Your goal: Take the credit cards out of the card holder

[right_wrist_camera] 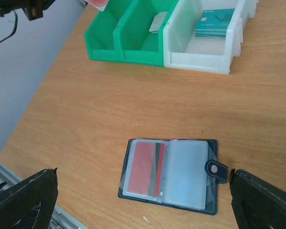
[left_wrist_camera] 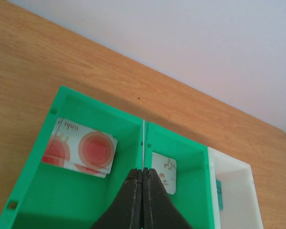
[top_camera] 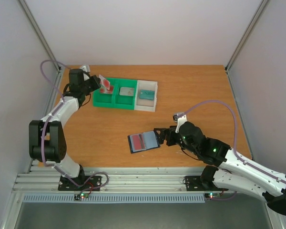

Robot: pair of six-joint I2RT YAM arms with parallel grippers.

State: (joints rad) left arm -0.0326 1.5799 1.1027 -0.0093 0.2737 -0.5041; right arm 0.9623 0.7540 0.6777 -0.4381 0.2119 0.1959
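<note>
Left claw (left_wrist_camera: 142, 172): pinched shut on the held credit card (top_camera: 104, 82). The card stands on edge between the fingers, and the wrist view shows only a thin white line rising from the fingertips.
Held credit card, place: above the green end of the tray (top_camera: 112, 105), over the end green compartment.
Stacked credit cards (left_wrist_camera: 81, 150): pale with red round blotches, lying in the tray's end green compartment. They are below the left claw's tips, not touching them.
Right claw (top_camera: 159, 136): spread wide with nothing between the fingers. It hangs well above the table (top_camera: 100, 129), well apart from the tray on its near side.
Card holder (right_wrist_camera: 169, 174): open and flat on the table, well apart from the tray, on the near side of its white end. In the wrist view it sits between the right claw's two fingers and ahead of them, touching neither. From above, the claw is just beside the holder's tab edge.
Red card (right_wrist_camera: 144, 167): in the holder's pocket on the side away from the tab.
Other tray contents: a pale card (left_wrist_camera: 164, 172) in the middle green compartment, and teal cards (right_wrist_camera: 214, 23) in the white one.
</note>
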